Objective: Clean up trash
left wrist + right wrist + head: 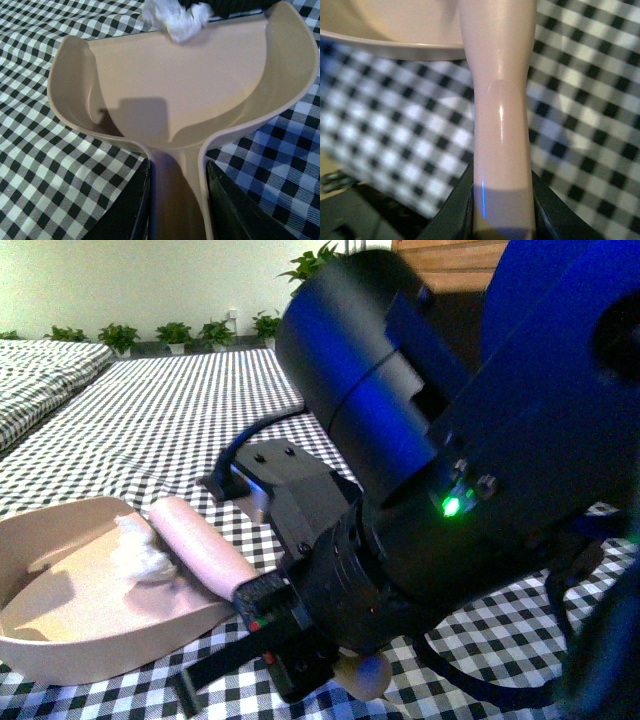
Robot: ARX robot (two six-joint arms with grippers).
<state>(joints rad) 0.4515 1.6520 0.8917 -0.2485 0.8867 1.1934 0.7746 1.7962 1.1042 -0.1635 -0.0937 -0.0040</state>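
The trash is a small crumpled white wad lying inside the beige dustpan, near its open mouth. In the left wrist view the trash sits at the far lip of the dustpan, against dark brush bristles. My left gripper is shut on the dustpan handle. The pink brush handle slants down over the pan's side into my right gripper. Seen from the right wrist, my right gripper is shut on that brush handle, and the dustpan rim lies just beyond.
Everything rests on a black-and-white checked cloth. My right arm's dark body fills the right half of the front view. Potted plants line the back wall. Another checked bed lies at the far left.
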